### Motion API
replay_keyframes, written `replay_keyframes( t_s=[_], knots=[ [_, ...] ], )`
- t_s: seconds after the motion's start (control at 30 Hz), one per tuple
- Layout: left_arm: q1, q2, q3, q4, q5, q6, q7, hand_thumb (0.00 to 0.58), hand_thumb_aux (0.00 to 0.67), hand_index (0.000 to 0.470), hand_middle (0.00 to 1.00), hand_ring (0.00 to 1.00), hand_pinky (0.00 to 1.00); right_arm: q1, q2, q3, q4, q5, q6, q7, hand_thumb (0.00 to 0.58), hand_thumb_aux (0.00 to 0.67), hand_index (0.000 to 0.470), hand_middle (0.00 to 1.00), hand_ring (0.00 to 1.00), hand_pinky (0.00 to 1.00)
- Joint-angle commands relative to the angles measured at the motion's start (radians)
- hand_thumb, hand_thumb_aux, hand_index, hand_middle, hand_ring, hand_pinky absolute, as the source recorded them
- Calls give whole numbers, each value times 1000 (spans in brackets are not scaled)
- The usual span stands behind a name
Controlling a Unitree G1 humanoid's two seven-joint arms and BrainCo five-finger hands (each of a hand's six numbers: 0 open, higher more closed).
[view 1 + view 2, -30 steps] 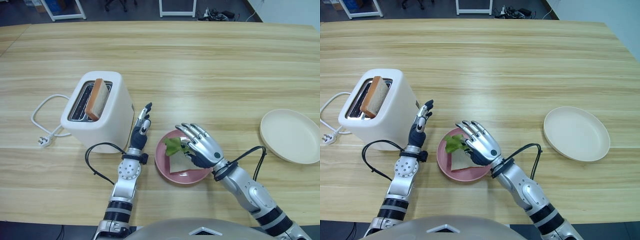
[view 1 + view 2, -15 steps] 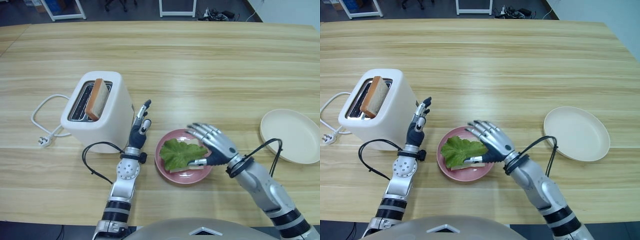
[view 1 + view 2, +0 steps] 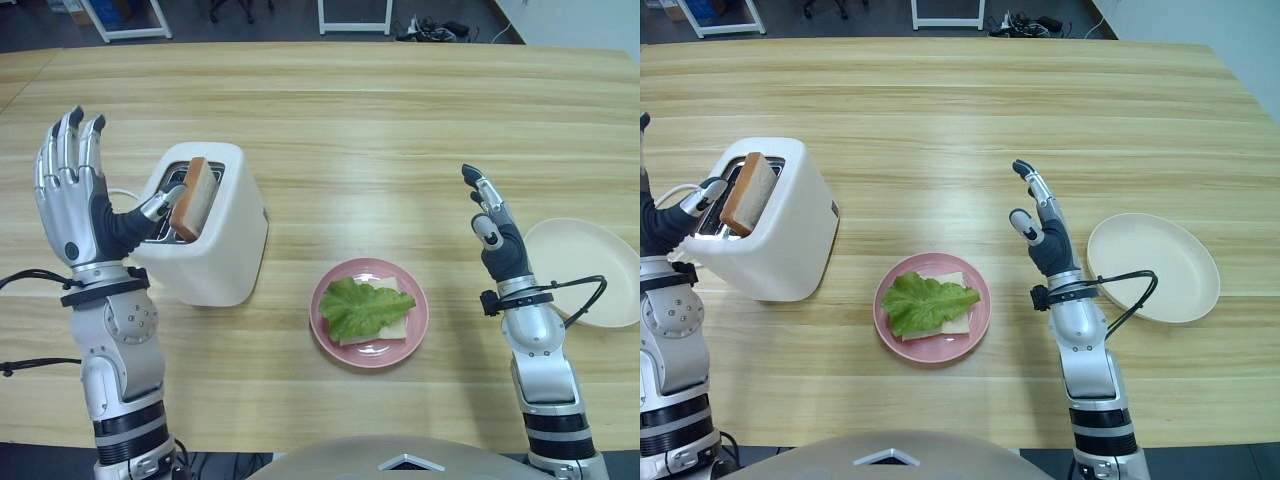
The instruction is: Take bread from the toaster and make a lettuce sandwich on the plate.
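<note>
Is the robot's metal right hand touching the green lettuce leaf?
No, the right hand hovers open, apart from the green lettuce leaf on the round pink plate.

I'm seeing the table (image 3: pixel 400 130) showing smooth, faintly glossy wood. At nine o'clock the toaster (image 3: pixel 215 235) is looking like matt plastic. The left hand (image 3: pixel 75 200) and right hand (image 3: pixel 497 240) are gleaming like polished metal.
</note>
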Motion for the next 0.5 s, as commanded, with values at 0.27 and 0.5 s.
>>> replay_keyframes(
  t_s=[0.27,0.5],
  knots=[
    [88,27,-151,29,-74,58,-166,523,460,323,47,47,47,-7,27,-50,22,19,1,-16,0,0,0,0,0,0],
    [47,37,-104,-4,-19,22,86,580,670,470,1000,1000,1000,-5,34,-53,34,8,-1,-21,0,0,0,0,0,0]
  ],
)
